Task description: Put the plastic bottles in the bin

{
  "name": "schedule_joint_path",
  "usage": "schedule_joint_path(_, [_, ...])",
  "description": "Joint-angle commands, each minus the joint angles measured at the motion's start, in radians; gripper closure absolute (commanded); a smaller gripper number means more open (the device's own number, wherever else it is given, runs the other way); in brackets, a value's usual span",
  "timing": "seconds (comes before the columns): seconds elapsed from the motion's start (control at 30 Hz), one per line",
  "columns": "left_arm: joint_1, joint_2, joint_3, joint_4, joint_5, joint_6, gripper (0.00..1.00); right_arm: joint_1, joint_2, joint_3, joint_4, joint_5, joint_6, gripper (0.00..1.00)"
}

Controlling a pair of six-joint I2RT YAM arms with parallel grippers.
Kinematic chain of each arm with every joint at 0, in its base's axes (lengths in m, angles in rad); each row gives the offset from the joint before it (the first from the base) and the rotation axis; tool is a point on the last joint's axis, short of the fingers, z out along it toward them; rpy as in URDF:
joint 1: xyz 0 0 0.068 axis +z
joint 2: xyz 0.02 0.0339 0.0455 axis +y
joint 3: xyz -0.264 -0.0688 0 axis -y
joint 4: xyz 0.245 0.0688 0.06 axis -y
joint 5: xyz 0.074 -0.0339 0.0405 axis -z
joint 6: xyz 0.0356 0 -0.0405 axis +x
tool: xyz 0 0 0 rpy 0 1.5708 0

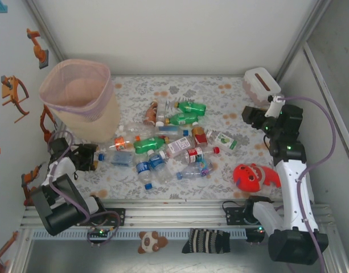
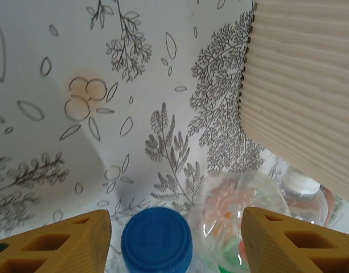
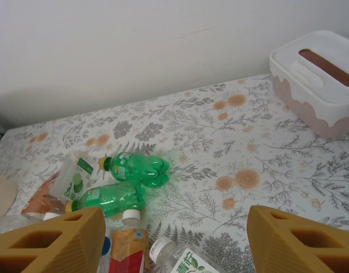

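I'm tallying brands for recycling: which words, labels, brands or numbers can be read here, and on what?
No text here reads clearly.
Bottle with white-green label: green characters, cut off and blurred.
Blue cap: raised marks, unreadable.
Red-labelled bottle: print too small.
Bottles in the pile: labels too small.
Tissue box: no text seen.

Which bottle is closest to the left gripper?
The blue-capped clear bottle at the pile's left edge, by the bin: its cap sits between the left gripper's open fingers. The others lie farther right.
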Motion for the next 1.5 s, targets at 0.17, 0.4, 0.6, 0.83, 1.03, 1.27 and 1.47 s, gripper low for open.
schedule_joint_path(0.17, [0.008,0.1,-0.011,0.111,0.069,-0.018,0.41,-0.001,-0.021,0.022,-0.023,0.037,-0.01,0.34])
schedule_joint_path(0.4, [0.007,0.121,-0.022,0.127,0.091,-0.016,0.47,0.0,-0.019,0.018,-0.015,0.041,-0.007,0.34])
schedule_joint_path(0.6, [0.005,0.084,-0.022,0.083,0.092,-0.01,0.48,0.0,-0.021,0.023,-0.022,0.042,-0.013,0.34])
schedule_joint_path(0.83, [0.005,0.034,-0.022,0.001,0.06,0.011,0.42,0.0,-0.024,0.025,-0.027,0.044,-0.019,0.34])
schedule_joint_path(1.03, [0.005,0.012,-0.017,-0.041,0.047,0.008,0.41,0.0,-0.031,0.026,-0.029,0.047,-0.02,0.34])
schedule_joint_path(1.27, [0.004,-0.003,-0.017,-0.062,0.036,0.009,0.37,0.0,-0.04,0.025,-0.033,0.049,-0.016,0.34])
schedule_joint_path(1.47, [0.002,0.032,-0.014,-0.031,0.074,0.001,0.4,0.0,-0.047,0.022,-0.032,0.053,-0.016,0.34])
